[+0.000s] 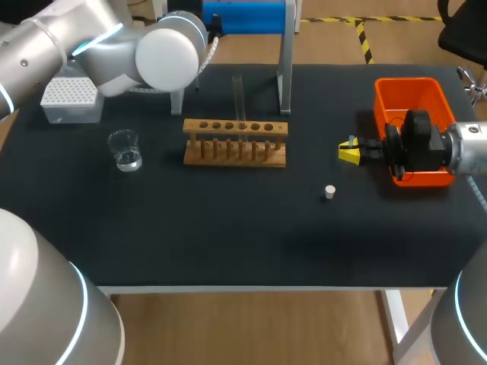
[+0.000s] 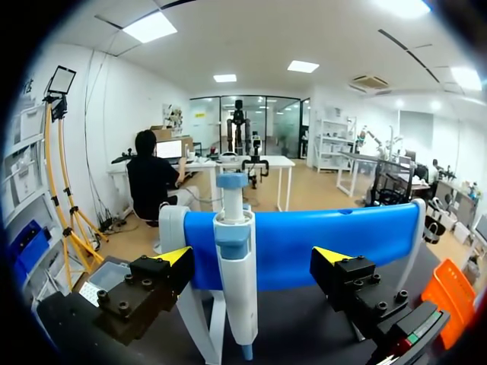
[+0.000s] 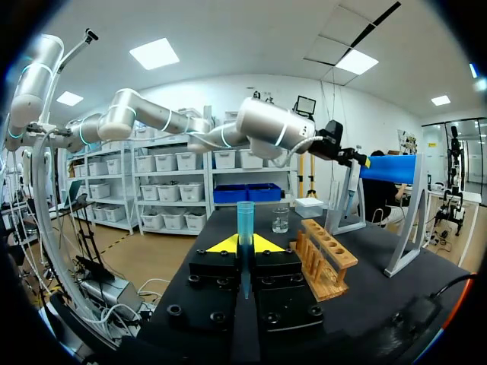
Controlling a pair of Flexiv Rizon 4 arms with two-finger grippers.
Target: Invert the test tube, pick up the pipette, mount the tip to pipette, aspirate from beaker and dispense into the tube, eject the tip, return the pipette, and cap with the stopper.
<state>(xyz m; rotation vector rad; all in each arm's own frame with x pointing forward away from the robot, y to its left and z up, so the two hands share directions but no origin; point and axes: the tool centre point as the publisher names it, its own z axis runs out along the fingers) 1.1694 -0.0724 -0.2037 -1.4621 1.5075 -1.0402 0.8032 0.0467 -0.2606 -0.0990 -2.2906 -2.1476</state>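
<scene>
Clear thin tube [image 3: 244,217] is clenched in the right pincer [image 3: 243,244]; the white-and-blue pipette [image 2: 234,274] inside the spread left pincer [image 2: 253,255] could be tipped if squeezed crookedly.

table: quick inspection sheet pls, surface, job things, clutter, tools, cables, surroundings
surface: black table top
job's things: wooden tube rack; clear glass beaker holding water; small white stopper; blue-and-white pipette hanging on its blue stand; white tip box; orange plastic bin
clutter: nothing seen
tools: left tool open, fingers either side of the pipette, not touching; right tool shut on a clear bluish tube
cables: coiled white cable at left arm's wrist
surroundings: nothing seen over the table
</scene>
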